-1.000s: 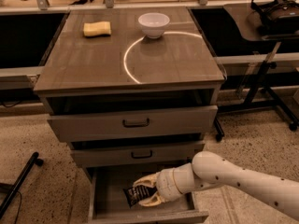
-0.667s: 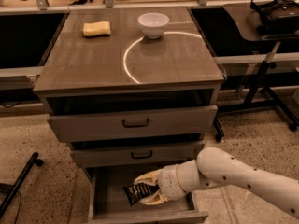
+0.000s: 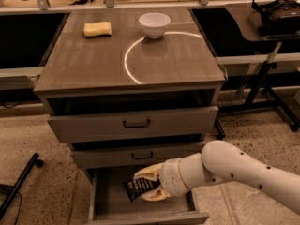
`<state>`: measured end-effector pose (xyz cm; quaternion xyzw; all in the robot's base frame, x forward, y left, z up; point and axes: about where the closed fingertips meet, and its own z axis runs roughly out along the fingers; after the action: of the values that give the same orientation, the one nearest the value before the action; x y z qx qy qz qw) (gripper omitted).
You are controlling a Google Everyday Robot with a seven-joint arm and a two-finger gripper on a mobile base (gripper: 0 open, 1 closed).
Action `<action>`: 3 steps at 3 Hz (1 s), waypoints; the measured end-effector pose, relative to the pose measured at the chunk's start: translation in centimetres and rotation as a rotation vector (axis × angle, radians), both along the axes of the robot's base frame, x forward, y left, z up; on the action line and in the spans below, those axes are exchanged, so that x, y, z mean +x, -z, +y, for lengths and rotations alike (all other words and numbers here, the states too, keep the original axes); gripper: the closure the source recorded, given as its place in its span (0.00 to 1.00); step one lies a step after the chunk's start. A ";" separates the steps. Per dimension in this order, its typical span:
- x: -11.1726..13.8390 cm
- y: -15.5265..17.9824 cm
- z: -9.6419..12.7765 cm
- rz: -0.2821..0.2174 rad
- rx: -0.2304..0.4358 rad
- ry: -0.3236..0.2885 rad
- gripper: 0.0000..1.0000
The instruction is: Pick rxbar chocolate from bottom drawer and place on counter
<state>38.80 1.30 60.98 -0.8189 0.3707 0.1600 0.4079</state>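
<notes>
Reaching in from the four o'clock side on a white jointed arm (image 3: 243,170), the pale two-finger gripper (image 3: 143,186) sits inside the deep grey-brown wooden bottom drawer (image 3: 93,198). Its fingers are closed from above and below on the small flat black-wrapped rxbar chocolate (image 3: 136,189), which lies tilted near the middle of the drawer's bare interior, free end pointing toward eight o'clock. The step in hand looks like the lift out. To do it well, the bar should first come back toward six o'clock, clear of the shallower middle drawer with a black handle (image 3: 136,156) overhanging at twelve o'clock, and only then rise; going straight up risks knocking the wrapper on that drawer front. A thin, slick wrapper can slip or swivel, so a steady pull with a firm pinch seems wise. Above at twelve o'clock waits the glossy grey-brown counter (image 3: 89,64), marked by a thin white arc (image 3: 128,67). A yellow sponge (image 3: 97,28) lies at its eleven o'clock and a white bowl (image 3: 154,24) at its one o'clock, so the bare six o'clock stretch looks the easiest landing spot.
</notes>
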 end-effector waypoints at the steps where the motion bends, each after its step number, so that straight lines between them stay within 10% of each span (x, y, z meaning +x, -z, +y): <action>1: 2.5 -6.1 -1.4 -0.039 0.008 -0.021 1.00; 3: 8.0 -17.2 -4.8 -0.094 -0.018 0.077 1.00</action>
<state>46.78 -3.48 78.14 -0.8141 0.3839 0.1019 0.4236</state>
